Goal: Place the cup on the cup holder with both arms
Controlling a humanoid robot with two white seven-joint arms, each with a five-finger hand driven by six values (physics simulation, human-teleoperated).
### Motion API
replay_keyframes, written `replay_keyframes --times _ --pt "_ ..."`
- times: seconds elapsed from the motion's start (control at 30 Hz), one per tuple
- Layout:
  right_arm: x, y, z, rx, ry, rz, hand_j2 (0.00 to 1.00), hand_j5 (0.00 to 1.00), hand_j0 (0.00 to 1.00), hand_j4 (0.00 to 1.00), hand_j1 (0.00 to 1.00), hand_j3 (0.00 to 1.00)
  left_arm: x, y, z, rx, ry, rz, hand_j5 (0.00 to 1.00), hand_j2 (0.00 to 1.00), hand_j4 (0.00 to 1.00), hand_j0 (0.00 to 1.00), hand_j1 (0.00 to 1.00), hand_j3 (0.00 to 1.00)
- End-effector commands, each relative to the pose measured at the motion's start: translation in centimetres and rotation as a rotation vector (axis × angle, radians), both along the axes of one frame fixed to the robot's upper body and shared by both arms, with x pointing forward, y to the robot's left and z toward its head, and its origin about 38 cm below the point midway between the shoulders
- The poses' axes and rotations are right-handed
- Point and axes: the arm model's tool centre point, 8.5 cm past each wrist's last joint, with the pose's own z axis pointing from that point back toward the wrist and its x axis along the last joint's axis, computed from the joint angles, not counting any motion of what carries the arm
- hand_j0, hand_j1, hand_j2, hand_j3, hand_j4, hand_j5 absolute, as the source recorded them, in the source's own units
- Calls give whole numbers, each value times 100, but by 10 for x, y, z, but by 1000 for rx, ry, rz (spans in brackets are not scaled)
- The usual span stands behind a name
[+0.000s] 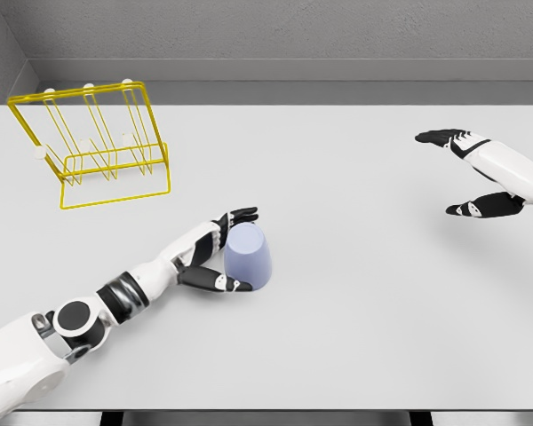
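Yellow wire cup holder [93, 142] stands at the table's [355, 337] far left, well apart from the cup. Left hand [218, 253] brackets the lavender cup [250, 256], fingers and thumb around it; firm the wrap before lifting. The cup, plain and smooth, stands inverted near centre. Right hand [475, 173] hangs spread, holding nothing.
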Motion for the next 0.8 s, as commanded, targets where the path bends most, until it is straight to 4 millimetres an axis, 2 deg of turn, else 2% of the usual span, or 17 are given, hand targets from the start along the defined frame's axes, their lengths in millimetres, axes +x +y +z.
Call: replay_keyframes --times 0.0,0.17,0.23,0.4,0.77 --pt "0 -1 1 8 0 -3 100 100 100 100 100 100 0 -1 1 -3 0 -1 100 100 100 100 100 100" --pt "0 -1 1 8 0 -3 100 100 100 100 100 100 -1 -4 2 -14 -2 -5 91 91 91 91 91 91" --pt "0 -1 1 8 0 -3 100 100 100 100 100 100 -1 -4 2 -18 -4 -5 78 78 78 78 78 78" --pt "0 0 1 7 0 0 100 100 100 100 100 100 0 -3 7 -50 -40 -5 67 67 67 67 67 67" --pt "-1 -1 0 8 3 -3 100 100 100 100 100 100 0 -4 16 -68 -53 -9 68 68 68 68 68 68"
